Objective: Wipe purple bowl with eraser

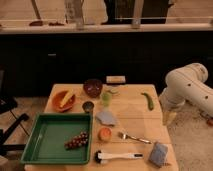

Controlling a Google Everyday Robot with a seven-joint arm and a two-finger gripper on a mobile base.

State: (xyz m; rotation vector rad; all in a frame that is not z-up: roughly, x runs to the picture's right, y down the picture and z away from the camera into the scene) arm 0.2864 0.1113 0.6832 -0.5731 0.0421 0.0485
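The purple bowl point(92, 87) stands upright at the back of the wooden table point(135, 117), near its middle. The eraser point(115, 79), a pale flat block, lies just right of the bowl at the table's back edge. My gripper point(169, 118) hangs down from the white arm point(189, 87) at the table's right edge. It is far to the right of both the bowl and the eraser, and holds nothing that I can see.
An orange bowl point(64, 100) with a yellow item stands left of the purple bowl, with a dark cup point(88, 106) and a green cup point(106, 98) in front. A green tray point(50, 137) holds grapes point(76, 141). A green vegetable point(148, 100), blue-grey sponge point(106, 117), orange fruit point(104, 134), fork point(134, 137), brush point(118, 156) and blue-grey packet point(159, 154) lie around.
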